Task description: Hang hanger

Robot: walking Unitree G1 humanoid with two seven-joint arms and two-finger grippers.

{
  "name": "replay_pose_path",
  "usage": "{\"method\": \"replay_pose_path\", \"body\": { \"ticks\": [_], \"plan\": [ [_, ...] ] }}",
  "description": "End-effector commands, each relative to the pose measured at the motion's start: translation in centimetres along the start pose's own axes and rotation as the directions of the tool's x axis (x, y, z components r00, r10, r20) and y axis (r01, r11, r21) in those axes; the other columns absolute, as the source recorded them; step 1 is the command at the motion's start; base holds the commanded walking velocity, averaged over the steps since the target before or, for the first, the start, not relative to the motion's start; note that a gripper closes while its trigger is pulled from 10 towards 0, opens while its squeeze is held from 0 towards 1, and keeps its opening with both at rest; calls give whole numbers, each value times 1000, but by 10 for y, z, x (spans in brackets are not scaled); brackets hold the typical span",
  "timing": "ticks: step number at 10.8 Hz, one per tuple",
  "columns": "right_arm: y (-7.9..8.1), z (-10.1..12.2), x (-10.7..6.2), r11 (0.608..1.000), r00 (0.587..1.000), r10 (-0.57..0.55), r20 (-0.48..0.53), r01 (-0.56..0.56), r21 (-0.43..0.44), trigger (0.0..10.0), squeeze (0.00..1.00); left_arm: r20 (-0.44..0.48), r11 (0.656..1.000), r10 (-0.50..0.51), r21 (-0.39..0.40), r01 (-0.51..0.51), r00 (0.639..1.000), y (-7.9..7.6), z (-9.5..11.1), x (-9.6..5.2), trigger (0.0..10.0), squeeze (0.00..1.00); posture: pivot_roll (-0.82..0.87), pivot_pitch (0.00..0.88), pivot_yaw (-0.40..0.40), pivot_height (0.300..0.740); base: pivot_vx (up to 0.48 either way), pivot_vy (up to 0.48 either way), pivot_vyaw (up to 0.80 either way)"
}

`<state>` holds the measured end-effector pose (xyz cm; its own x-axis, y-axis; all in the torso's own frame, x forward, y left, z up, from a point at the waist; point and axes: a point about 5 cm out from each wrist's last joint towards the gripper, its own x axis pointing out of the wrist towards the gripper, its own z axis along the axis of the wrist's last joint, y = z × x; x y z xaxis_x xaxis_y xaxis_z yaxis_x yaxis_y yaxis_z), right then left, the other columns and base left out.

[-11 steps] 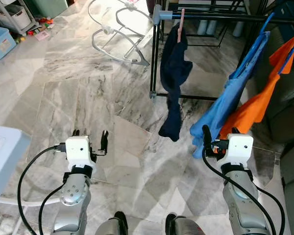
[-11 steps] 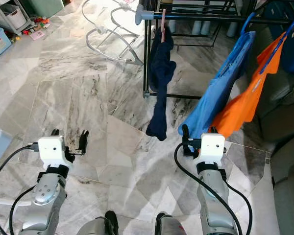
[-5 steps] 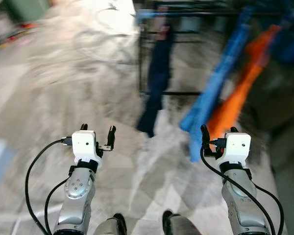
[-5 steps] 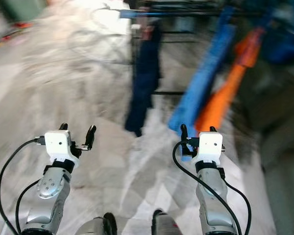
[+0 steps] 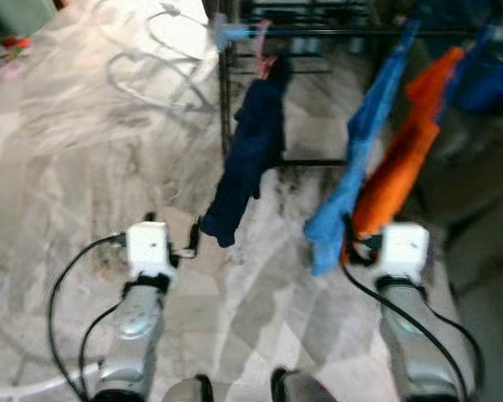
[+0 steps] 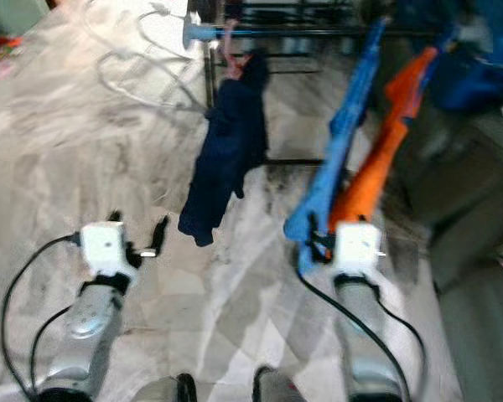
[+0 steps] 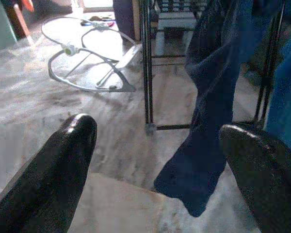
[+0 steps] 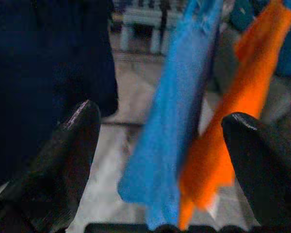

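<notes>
Holding both arms out low over the grey marble floor [image 5: 84, 159], I see my left gripper [image 7: 155, 160] and right gripper [image 8: 160, 160] spread wide and empty. Three garments hang on the black metal clothes rack [image 5: 225, 100]: a navy garment [image 5: 247, 155] on a pink hanger [image 5: 262, 46], a bright blue one [image 5: 360, 159] and an orange one [image 5: 407, 155]. I judge the risk is snagging that fabric in my right fingers, since the blurred head views make aiming poor.

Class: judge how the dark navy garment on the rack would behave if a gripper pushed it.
The navy garment hangs in loose folds, so it is probably floppy and light. Pegged at the top to the rack rail, it would likely swing rather than slide.
</notes>
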<state>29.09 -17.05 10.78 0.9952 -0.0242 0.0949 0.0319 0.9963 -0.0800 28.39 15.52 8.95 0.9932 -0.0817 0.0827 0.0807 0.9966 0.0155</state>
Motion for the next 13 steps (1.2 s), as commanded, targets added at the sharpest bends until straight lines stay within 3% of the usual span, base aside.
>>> {"method": "replay_pose_path", "body": {
  "ticks": [1, 7, 13],
  "plan": [
    [-9, -8, -6, 1000, 999, -25, -32, 25, -14, 10000, 0, 0, 1000, -22, -9, 22, 1000, -6, -2, -1, 10000, 0, -164, 252, 25, 740, 352, 244, 0],
    [-9, -5, 0, 999, 999, -42, -16, 41, -14, 10000, 0, -6, 999, -44, 6, 44, 999, -10, -4, -2, 10000, 0, -156, 248, 30, 740, 351, 255, -67],
    [-14, 17, 12, 990, 992, -88, 94, 97, -100, 10000, 0, -15, 998, -54, 10, 54, 998, -13, -6, -1, 10000, 0, -153, 255, 32, 740, 292, 217, -109]
  ]
}}
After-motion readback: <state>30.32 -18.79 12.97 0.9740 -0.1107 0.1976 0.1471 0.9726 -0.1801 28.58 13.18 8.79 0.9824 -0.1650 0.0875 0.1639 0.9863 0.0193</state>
